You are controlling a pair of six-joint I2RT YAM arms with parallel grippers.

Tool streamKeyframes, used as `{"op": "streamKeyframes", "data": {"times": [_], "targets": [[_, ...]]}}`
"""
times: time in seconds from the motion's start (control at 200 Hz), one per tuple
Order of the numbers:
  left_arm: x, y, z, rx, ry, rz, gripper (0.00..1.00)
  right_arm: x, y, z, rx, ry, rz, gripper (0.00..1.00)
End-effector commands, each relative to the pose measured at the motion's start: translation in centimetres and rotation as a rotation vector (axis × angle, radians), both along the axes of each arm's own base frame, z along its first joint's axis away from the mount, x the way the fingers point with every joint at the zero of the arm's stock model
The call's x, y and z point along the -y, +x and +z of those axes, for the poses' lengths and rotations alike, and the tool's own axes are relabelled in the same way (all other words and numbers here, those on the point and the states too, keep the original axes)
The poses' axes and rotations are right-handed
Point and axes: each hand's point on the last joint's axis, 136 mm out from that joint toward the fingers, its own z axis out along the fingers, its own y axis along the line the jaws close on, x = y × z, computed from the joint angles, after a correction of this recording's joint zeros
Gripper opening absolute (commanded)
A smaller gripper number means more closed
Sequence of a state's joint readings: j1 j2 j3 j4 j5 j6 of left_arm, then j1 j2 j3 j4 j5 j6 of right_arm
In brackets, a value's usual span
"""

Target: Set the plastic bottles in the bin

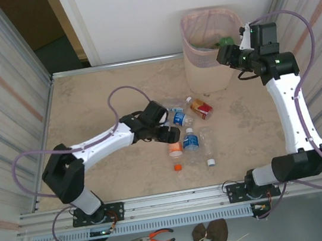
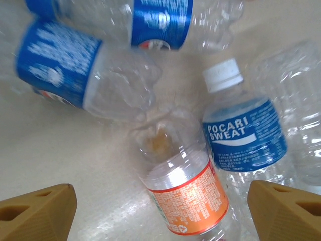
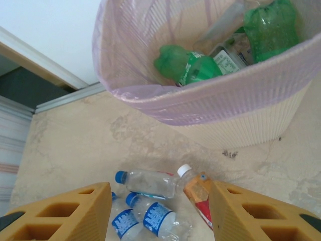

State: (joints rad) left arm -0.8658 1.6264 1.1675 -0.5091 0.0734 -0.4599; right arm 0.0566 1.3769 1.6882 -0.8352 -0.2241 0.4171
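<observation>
Several plastic bottles lie in a cluster mid-table. My left gripper (image 1: 168, 134) (image 2: 161, 203) hangs open just over them, its jaws either side of a clear orange-labelled bottle (image 2: 186, 193) (image 1: 175, 149) without touching it. A blue Pocari Sweat bottle (image 2: 244, 133) (image 1: 190, 141) lies beside it, and two blue-labelled bottles (image 2: 59, 65) lie further off. The beige mesh bin (image 1: 208, 69) (image 3: 251, 125) with its pink bag stands at the back right and holds green bottles (image 3: 189, 64). My right gripper (image 1: 228, 57) (image 3: 160, 216) is open and empty, raised beside the bin's rim.
A red-and-orange labelled bottle (image 1: 200, 109) (image 3: 199, 195) and a clear blue-capped one (image 3: 150, 182) lie between the cluster and the bin. An orange cap (image 1: 178, 168) sits on the clear orange-labelled bottle, near the front. Striped walls close in both sides. Pliers (image 1: 153, 237) lie below the table edge.
</observation>
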Motion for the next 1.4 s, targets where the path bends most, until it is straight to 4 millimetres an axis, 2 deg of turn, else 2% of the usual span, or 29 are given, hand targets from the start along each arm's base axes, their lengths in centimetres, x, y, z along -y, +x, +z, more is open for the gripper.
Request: {"op": "streamKeyframes", "data": {"times": [0.0, 0.22, 0.516, 1.092, 1.252, 1.398], "targets": [[0.6, -1.9, -0.7, -0.076, 0.028, -0.010, 0.89, 0.5, -0.9, 1.4, 0.046, 0.015, -0.024, 0.53], [-0.1, -4.2, -4.2, -0.174, 0.108, -0.014, 0.90, 0.5, -1.4, 0.7, 0.033, 0.020, -0.024, 0.53], [0.0, -6.0, -6.5, -0.242, 0.136, -0.047, 0.89, 0.5, -1.9, 0.2, 0.023, 0.030, -0.024, 0.53], [-1.9, -8.6, -8.6, -0.277, 0.209, -0.052, 0.78, 0.0, -4.5, -1.4, -0.004, 0.073, -0.029, 0.52], [-2.2, -8.7, -8.4, -0.262, 0.213, -0.051, 0.72, -0.7, -5.0, -1.3, -0.003, 0.074, -0.015, 0.52], [-2.5, -8.3, -7.1, -0.215, 0.196, -0.050, 0.67, -1.7, -5.8, -1.2, -0.001, 0.069, 0.003, 0.52]]}}
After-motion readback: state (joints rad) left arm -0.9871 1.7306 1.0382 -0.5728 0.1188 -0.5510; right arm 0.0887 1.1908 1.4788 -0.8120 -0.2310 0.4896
